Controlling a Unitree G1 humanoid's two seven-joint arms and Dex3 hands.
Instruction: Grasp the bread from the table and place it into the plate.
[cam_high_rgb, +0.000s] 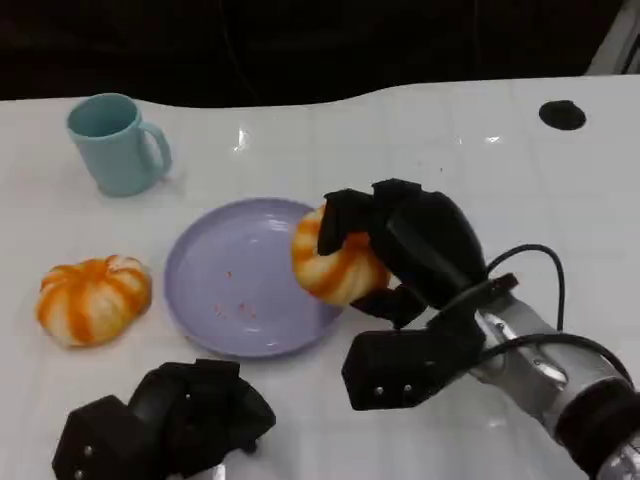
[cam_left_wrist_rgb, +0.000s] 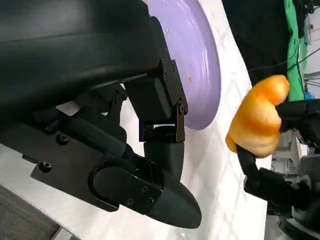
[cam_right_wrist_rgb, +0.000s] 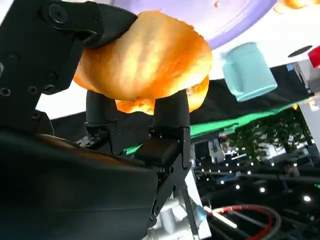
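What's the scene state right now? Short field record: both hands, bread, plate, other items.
right robot hand: grips the bread, held over the near-right rim of the plate
left robot hand: near table edge, fingers curled, holds nothing
plate: purple, a few crumbs, no bread resting in it yet
second bread: on table, left of plate
mug: teal, upright, far left

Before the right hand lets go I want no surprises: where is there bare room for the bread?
The plate's centre and left half lie bare. Table is free behind the plate, right of the mug. Crowded: the plate's right rim, where the right hand holds the bread; the second bread sits left.
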